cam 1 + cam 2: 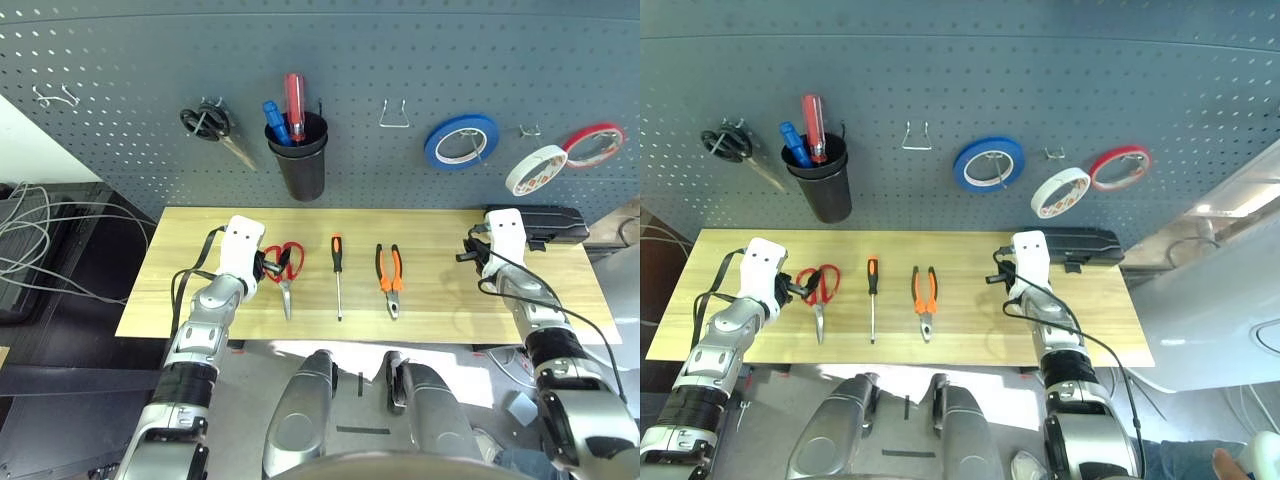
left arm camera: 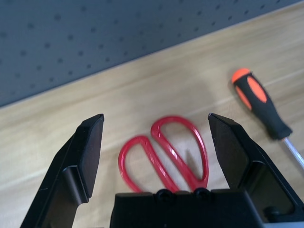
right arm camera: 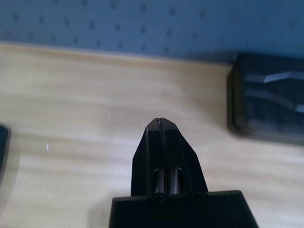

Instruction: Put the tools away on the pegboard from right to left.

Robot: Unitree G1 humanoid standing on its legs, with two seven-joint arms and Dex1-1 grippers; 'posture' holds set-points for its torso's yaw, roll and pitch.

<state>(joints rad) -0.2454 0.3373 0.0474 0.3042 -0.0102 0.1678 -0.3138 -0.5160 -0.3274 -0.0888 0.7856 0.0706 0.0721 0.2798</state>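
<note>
Red-handled scissors flat on wooden surface, handles between spread fingers of left tool, released, likely staged for last hanging | right tool clenched, empty, over bare wood | white tape roll hung on pegboard, second-from-right slot done.

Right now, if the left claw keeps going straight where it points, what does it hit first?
Most likely the red-handled scissors: the open left claw brackets their handle loops, which lie on the table just ahead. Height over them is unclear, so it might skim past toward the pegboard.
</note>
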